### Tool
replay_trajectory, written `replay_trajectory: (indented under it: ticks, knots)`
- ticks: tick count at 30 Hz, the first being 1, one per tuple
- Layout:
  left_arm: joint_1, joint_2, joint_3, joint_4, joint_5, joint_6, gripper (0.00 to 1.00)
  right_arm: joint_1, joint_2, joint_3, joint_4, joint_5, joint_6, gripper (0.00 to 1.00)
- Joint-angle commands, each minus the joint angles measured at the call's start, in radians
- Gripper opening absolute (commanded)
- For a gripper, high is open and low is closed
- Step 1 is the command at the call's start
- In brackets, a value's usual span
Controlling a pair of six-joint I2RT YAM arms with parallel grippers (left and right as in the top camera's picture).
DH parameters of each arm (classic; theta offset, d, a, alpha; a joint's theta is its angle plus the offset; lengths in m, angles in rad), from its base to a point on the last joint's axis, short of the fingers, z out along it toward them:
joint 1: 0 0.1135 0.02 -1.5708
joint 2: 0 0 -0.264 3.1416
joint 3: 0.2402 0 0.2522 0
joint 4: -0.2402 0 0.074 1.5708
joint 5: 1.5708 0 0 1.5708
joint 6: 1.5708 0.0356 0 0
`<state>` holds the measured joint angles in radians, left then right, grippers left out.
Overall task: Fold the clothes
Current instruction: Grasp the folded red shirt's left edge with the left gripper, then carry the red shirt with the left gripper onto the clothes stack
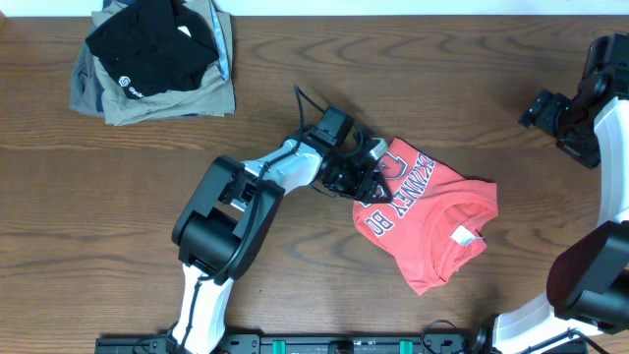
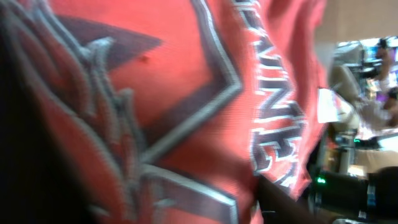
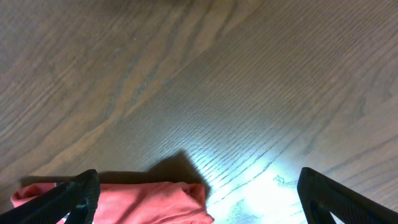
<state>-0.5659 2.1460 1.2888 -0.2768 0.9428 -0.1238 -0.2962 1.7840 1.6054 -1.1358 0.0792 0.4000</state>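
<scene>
Evidently grasping: left gripper (image 1: pixel 362 175) on the T-shirt (image 1: pixel 432 218) edge (grip unclear), right gripper (image 3: pixel 199 198) gaping; next needs a firm pinch.

Red-orange T-shirt (image 1: pixel 437 236), white-and-dark lettering (image 1: pixel 398 200)

- On the red-orange T-shirt (image 1: pixel 432 221), we read what looks like "80" at one end of the white-and-dark lettering (image 1: pixel 398 202). The letters before it stay unclear to us.
- From the left wrist, we find that lettering (image 2: pixel 277 124) too blurred to read.
- The white logo (image 1: pixel 126 84) on the black garment (image 1: pixel 147 44) is too small for us to read.
- So is the neck tag (image 1: pixel 463 236).
</scene>
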Motion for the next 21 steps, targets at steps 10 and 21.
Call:
replay_trajectory:
  ticks: [10,21]
  knots:
    - [0.026,0.025,-0.002,-0.001,-0.241,-0.093,0.06,0.008,-0.002,0.009,-0.001,0.007,-0.013,0.99]
    - [0.191,0.025,0.064,-0.128,-0.666,0.101,0.06,0.008,-0.002,0.009,-0.001,0.007,-0.012,0.99]
